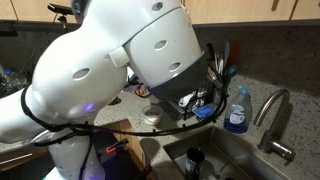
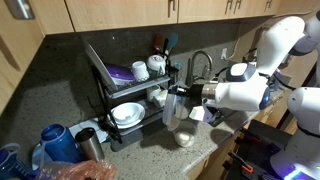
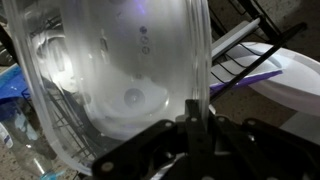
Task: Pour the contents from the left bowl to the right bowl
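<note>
Wrist view, clear greyish glass bowl [image 3: 120, 80] was pinched at rim by closed gripper [image 3: 196, 125], tipped on edge, in an ext. view held above small pale cream bowl [image 2: 185, 137]

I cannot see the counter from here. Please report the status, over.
Gripper shut on clear bowl at its rim. Bowl tipped on its side above pale bowl on counter. Dish rack close beside.

Glass bowl [image 3: 110, 70]: clear, tipped up on edge, gripped at its rim by the claw [image 3: 197, 122]. Cream bowl [image 2: 185, 137]: upright on the worktop, below the claw.
</note>
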